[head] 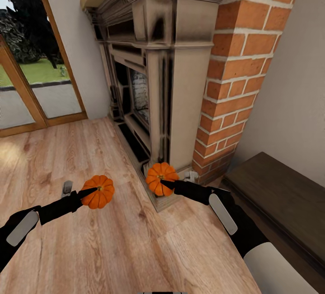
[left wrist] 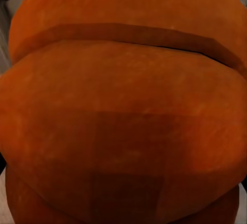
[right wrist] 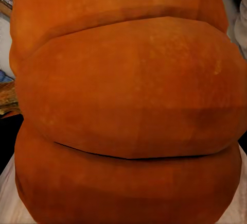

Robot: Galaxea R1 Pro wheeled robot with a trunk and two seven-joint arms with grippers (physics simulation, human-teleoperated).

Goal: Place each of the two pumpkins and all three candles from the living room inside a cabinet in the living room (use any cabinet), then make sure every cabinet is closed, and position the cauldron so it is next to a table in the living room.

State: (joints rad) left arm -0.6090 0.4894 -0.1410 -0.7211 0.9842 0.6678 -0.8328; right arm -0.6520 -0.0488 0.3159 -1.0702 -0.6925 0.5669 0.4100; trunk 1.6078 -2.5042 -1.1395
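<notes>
Left end effector (head: 92, 190): it is clamping on a pumpkin (head: 99, 191), carrying it above the wooden floor (head: 113, 249), out in front of the fireplace (head: 153, 82).
Right end effector (head: 168, 185): it is gripping the second pumpkin (head: 161, 177), holding it just beside the fireplace's front corner, near the base.
Wrist views: each is showing orange ribbed skin pressed close to the lens, the left pumpkin at (left wrist: 123, 110) and the right one at (right wrist: 128, 100); the fingers themselves are hard to make out there.
Cabinet: a low dark-brown top (head: 280, 195) is showing beyond the brick column (head: 234, 68) that flanks the fireplace; I judge it to be the console, though its drawer fronts are cut off.
Progress: both pumpkins are in hand but neither is inside a cabinet yet, so the task is looking early.
Remaining: stowing both pumpkins, gathering three candles, closing every cabinet, and moving the cauldron beside a table.
Unclear: a small grey shape (head: 67, 187) is showing near the left pumpkin and a pale one (head: 192, 176) near the right pumpkin; both look to be parts of my own arms, but exactly which parts can't be identified.
</notes>
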